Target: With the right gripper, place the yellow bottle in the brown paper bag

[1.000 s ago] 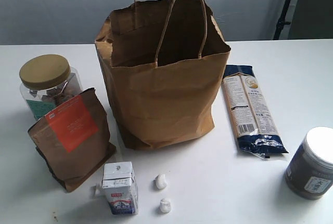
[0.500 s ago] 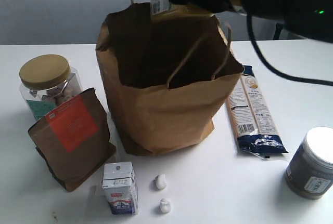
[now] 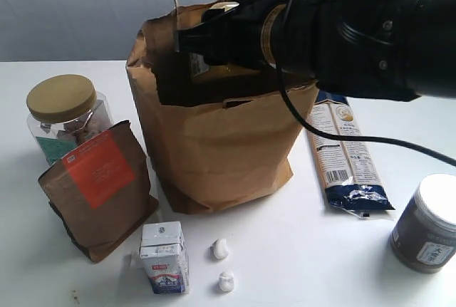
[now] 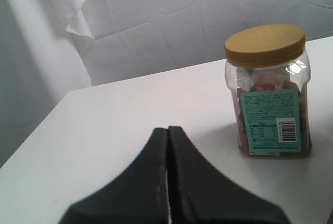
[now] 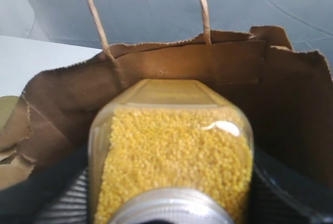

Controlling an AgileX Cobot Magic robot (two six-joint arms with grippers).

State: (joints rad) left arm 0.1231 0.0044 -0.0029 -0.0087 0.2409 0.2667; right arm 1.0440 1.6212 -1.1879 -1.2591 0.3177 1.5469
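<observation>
The yellow bottle [image 5: 171, 151], clear and full of fine yellow grains, is held near its cap between the two black fingers [image 5: 57, 198] of my right gripper [image 5: 171, 182]. The bottle's base points into the open mouth of the brown paper bag [image 5: 156, 73]. In the exterior view my bulky black right arm reaches from the right over the bag [image 3: 214, 150], and the right gripper [image 3: 214, 36] sits at the bag's mouth. Only a small part of the bottle [image 3: 201, 63] shows there. My left gripper [image 4: 168, 130] is shut and empty above the white table.
Left of the bag stand a clear jar with a gold lid [image 3: 64, 115] and a brown pouch with an orange label [image 3: 100, 186]. A small carton [image 3: 164, 257] and two white bits [image 3: 220, 248] lie in front. A noodle packet [image 3: 342, 150] and a dark jar [image 3: 427, 225] are right.
My right arm came in from the upper right and moved down and left to the bag's mouth with the bottle. The bag's near handle was pushed down out of sight.
</observation>
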